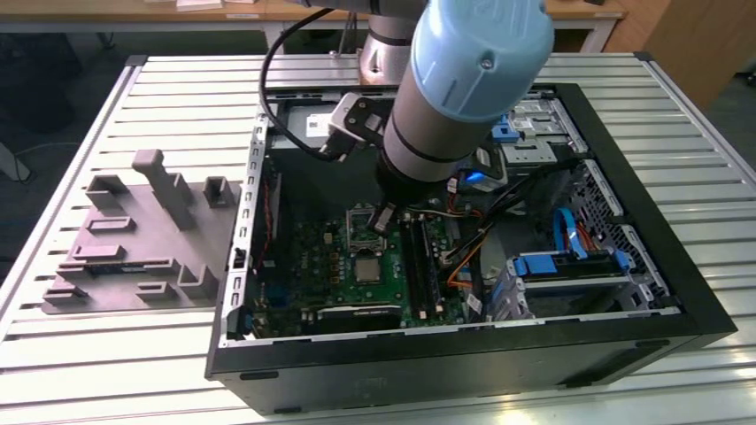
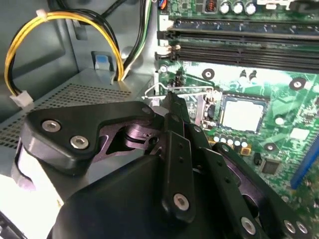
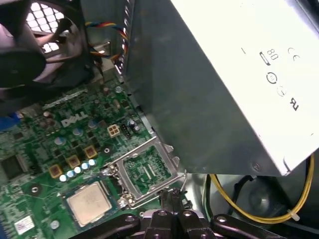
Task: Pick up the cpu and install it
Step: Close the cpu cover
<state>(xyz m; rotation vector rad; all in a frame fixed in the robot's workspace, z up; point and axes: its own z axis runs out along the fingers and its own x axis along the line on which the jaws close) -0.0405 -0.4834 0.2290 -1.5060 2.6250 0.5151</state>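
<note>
Where the wrist cameras looked down the arm, the tool (image 3: 172, 195) stood closed, holding no chip, its tips at the raised socket frame (image 3: 147, 172). Just beyond that frame lay the cpu (image 3: 89, 201), flat and seated on the motherboard (image 3: 50, 144), apart from the tool.

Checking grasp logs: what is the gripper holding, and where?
Not the cpu, which lies in its socket; whether the gripper pinches the socket lever cannot be told.
</note>
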